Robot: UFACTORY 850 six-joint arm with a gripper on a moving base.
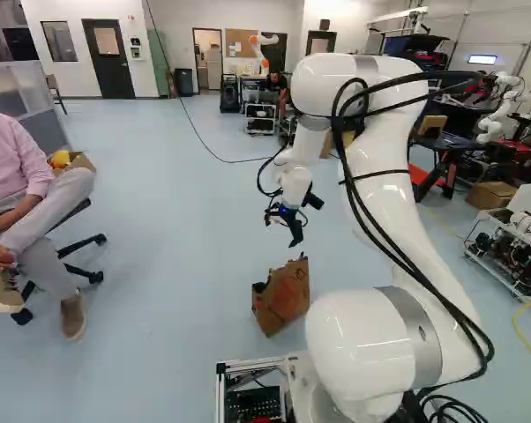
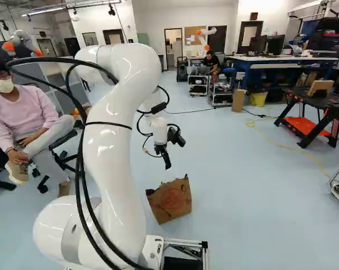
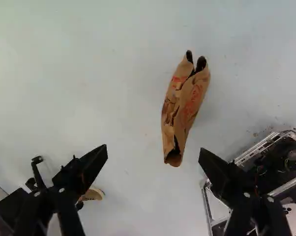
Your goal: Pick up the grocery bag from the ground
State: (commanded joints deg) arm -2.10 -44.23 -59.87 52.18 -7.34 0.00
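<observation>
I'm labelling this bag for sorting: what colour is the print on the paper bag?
Red; the wrist view shows it best.

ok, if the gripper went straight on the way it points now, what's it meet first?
Likely the paper bag, near its closer end. It sits off the midline between the open fingers, so the floor beside it is possible; depth's unclear.

We've got one brown paper bag [image 2: 170, 202] in play, and one gripper [image 2: 163, 160] bringing two fingers [image 3: 93, 164]! Deeper in, count one yellow bucket [image 2: 258, 99], one cork board [image 2: 194, 35] and one black table [image 2: 334, 100] with a red lower shelf [image 2: 308, 127].
</observation>
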